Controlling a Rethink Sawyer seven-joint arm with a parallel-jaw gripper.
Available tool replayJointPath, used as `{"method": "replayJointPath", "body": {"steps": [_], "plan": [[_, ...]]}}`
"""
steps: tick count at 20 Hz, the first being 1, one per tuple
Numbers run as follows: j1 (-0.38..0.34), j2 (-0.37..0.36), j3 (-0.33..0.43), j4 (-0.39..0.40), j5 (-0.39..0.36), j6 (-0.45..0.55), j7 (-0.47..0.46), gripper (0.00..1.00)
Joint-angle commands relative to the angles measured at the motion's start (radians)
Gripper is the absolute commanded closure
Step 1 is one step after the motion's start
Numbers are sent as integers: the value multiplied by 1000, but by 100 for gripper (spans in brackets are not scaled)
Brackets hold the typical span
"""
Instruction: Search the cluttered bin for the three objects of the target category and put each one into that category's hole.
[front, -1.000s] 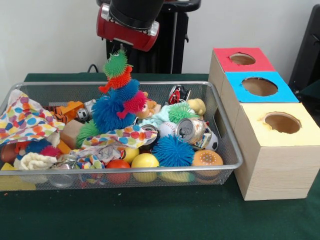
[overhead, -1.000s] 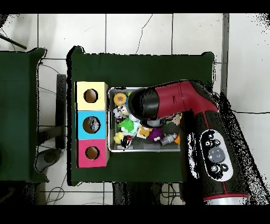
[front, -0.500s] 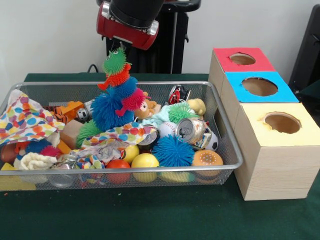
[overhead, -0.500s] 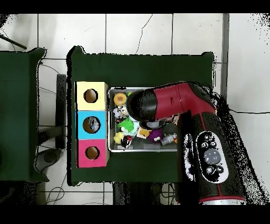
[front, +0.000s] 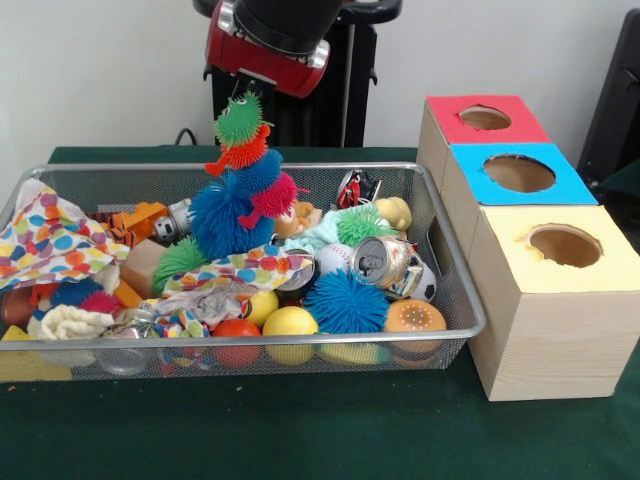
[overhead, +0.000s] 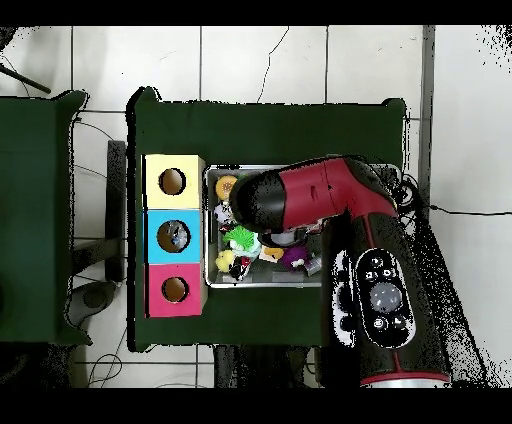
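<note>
The claw (front: 243, 97) is mostly hidden beneath the arm's red and black head; it appears closed on the green top tuft of the spiky toy (front: 238, 185), a chain of green, orange, blue and pink puffs hanging straight below it, the blue end low over the wire bin (front: 455, 270). The hold looks thin, so the rubbery toy could slip free or swing; its dangling tail may also snag the spotted cloth (front: 235, 272) below. The hole boxes (front: 515, 172) stand well off to one side. No legible writing anywhere; the crushed can (front: 382, 262) shows none.
</note>
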Motion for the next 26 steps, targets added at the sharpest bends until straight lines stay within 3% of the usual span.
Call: {"method": "replayJointPath", "body": {"steps": [1,12,26], "plan": [[35,12,-42,-63,-1,83,60,100],[104,81,-77,-166,10,148,74,100],[168,118,-126,-217,24,167,95,100]]}}
